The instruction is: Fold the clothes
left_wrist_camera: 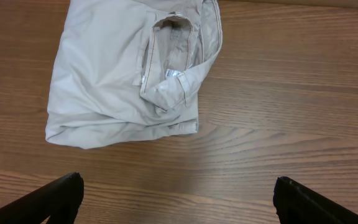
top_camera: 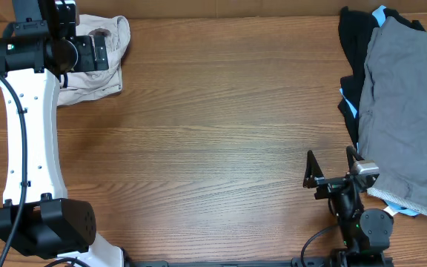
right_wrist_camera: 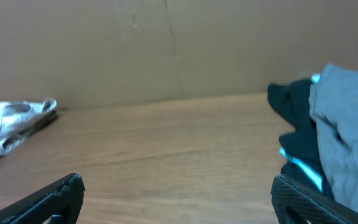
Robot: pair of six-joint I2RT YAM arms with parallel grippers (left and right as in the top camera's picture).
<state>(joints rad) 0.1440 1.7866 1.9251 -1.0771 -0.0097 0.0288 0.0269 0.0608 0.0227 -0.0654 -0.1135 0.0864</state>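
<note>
The clothes, a pair of light beige shorts (top_camera: 114, 33), lie folded in a compact bundle at the table's far left corner. In the left wrist view the shorts (left_wrist_camera: 110, 81) show their waistband, a belt loop and a white inner label. My left gripper (left_wrist_camera: 178, 190) hovers high above the table, open, with only bare wood between its fingers. From overhead the left gripper (top_camera: 98, 50) partly covers the shorts. My right gripper (top_camera: 330, 159) rests near the front right of the table, open and holding nothing. The right wrist view shows the shorts (right_wrist_camera: 14, 121) far off at the left.
A grey garment (top_camera: 406, 104) lies on top of a black garment (top_camera: 354, 37) with light blue trim at the right edge, close to the right gripper. A brown cardboard wall (right_wrist_camera: 166, 50) stands behind the wooden table (top_camera: 221, 133).
</note>
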